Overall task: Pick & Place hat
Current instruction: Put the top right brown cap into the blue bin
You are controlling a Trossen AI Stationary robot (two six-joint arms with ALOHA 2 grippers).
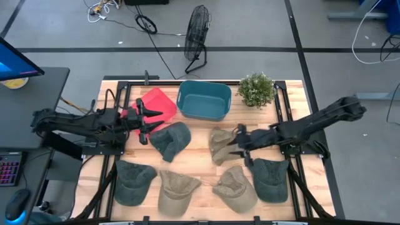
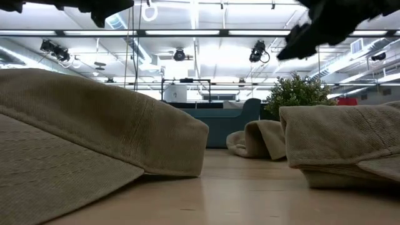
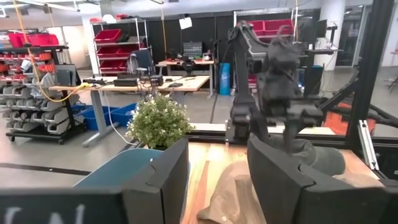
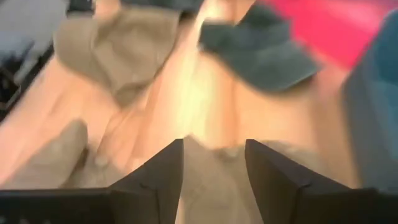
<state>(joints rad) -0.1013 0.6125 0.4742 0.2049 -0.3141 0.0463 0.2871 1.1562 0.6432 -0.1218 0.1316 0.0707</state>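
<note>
Several caps lie on the wooden table. A tan hat [image 1: 222, 145] lies crumpled in the middle, and a dark green hat [image 1: 170, 139] lies to its left. My right gripper [image 1: 240, 144] hangs open above the tan hat's right edge; in its wrist view the tan hat [image 4: 211, 180] shows between the fingers [image 4: 214, 168]. The low view shows this gripper [image 2: 325, 25] well above the tan hat [image 2: 256, 139]. My left gripper [image 1: 147, 122] is open in the air beside the red bin [image 1: 156, 103], just left of the dark green hat, pointing at the right arm [image 3: 273, 81].
A teal bin [image 1: 204, 100] and a potted plant [image 1: 256, 89] stand at the table's far edge. Along the near edge lie a dark green cap [image 1: 133, 181], two tan caps [image 1: 175, 190] [image 1: 236, 187] and another dark green cap [image 1: 270, 178]. Bare wood shows between the rows.
</note>
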